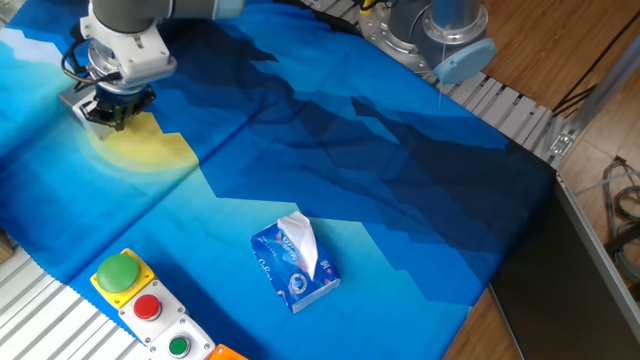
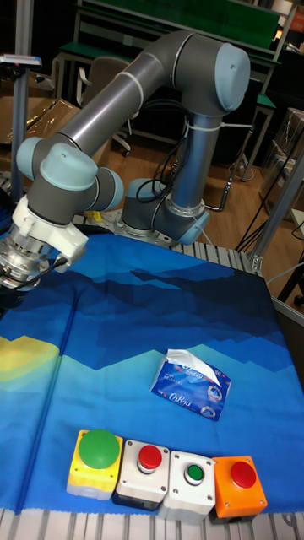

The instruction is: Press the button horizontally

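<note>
A small light-grey box (image 1: 78, 104) sits on the blue cloth at the far left, beside a yellow patch. The button in its face is hidden from me in both views. My gripper (image 1: 118, 108) hangs low right against the box's right side, dark fingers pointing down at the cloth. The fingertips are too dark and close to the box for me to make out a gap. In the tall fixed view only the wrist and the gripper's (image 2: 12, 268) top show at the left edge, and the box is out of frame.
A blue tissue pack (image 1: 296, 264) lies mid-cloth. A row of button panels lines the front edge: green dome on yellow (image 2: 99, 447), red on white (image 2: 149, 458), small green (image 2: 195, 472), red on orange (image 2: 241, 476). The arm's base (image 1: 440, 30) stands at the back.
</note>
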You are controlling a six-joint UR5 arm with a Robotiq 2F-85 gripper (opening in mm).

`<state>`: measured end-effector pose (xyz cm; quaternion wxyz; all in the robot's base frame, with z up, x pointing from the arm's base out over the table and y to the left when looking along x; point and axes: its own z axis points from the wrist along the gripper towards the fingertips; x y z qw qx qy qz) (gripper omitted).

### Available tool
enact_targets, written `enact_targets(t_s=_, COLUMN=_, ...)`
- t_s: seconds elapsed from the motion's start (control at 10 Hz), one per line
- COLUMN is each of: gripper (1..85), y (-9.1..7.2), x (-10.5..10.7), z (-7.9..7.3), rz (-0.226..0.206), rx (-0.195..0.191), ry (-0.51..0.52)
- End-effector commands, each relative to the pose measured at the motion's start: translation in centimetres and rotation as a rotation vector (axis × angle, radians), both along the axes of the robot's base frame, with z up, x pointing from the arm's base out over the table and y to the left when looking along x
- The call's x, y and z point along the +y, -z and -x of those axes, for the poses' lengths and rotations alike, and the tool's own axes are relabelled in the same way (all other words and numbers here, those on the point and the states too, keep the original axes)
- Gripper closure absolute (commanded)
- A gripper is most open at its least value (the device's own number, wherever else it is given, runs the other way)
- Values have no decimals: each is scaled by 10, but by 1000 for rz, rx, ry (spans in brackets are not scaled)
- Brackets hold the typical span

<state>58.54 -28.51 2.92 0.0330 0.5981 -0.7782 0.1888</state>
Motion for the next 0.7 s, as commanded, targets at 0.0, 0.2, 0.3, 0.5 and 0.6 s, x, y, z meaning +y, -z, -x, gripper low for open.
enact_targets(t_s=0.0, gripper=847, y=1, x=-3, z=-1, rz=-6, rx=-7, ry=10)
enact_targets(t_s=0.2, gripper=847, y=7, x=-9, z=0, rz=-20, rx=-7, ry=10)
enact_targets(t_s=0.3, gripper=847, y=9, x=-13, z=0, rz=-16, rx=-7, ry=6)
enact_targets(t_s=0.5, gripper=847, y=9, x=-23, z=-2, rz=-1, rx=-4, ry=-2)
enact_targets(t_s=0.6, gripper=847, y=8, x=-27, z=-3, rz=5, rx=1, ry=-7)
